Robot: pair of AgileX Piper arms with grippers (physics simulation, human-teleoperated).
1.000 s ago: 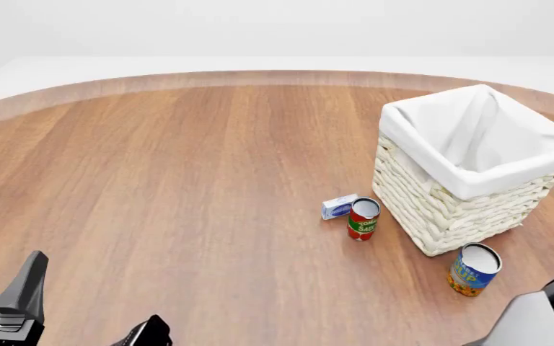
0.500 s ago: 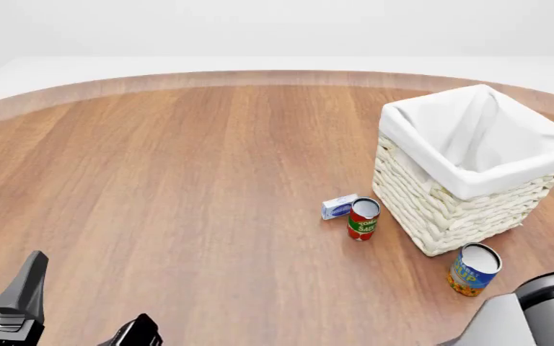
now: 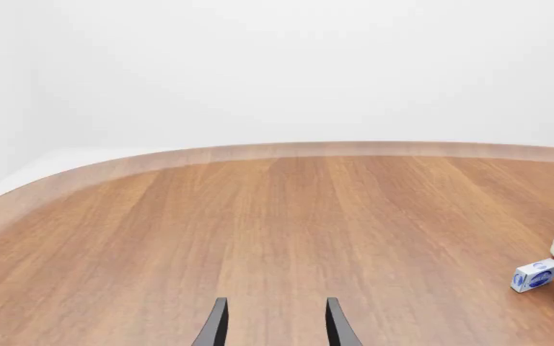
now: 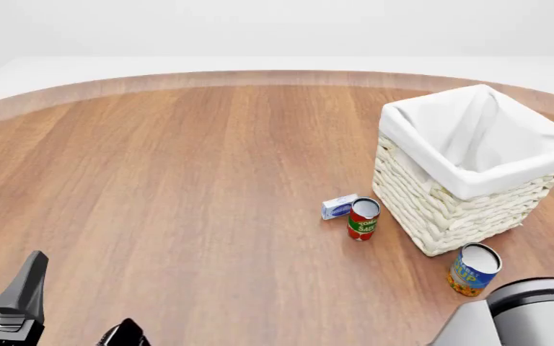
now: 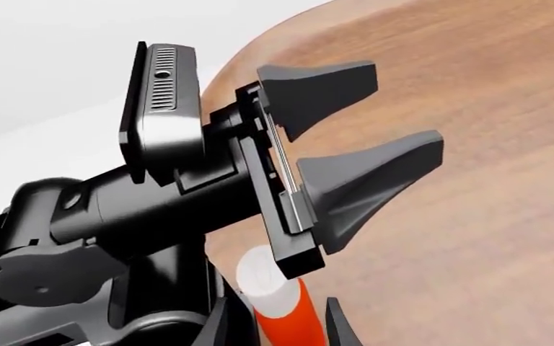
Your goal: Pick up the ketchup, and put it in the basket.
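Note:
The ketchup [image 5: 279,306], a red-orange bottle with a white cap, shows only in the right wrist view, standing between the two fingers of my right gripper [image 5: 275,321]. The jaws are open, with a gap on one side of the bottle. In the front view the right arm's grey body [image 4: 527,313] shows at the bottom right, and part of its dark gripper at the bottom left. My left gripper [image 4: 75,313] is open and empty at the bottom left. It also shows in its own view [image 3: 275,321] and in the right wrist view [image 5: 402,108], close to the ketchup. The cream wicker basket [image 4: 450,209] stands at the right.
A red-and-green tin can [image 4: 363,218] and a small white-and-blue box [image 4: 339,207] sit just left of the basket. A blue-and-orange tin can [image 4: 472,269] stands in front of the basket, close to my right arm. The round wooden table [image 4: 181,173] stretches away to the left.
My right arm has moved left along the bottom edge of the front view. The right gripper's dark part has slipped lower and left, almost out of the picture.

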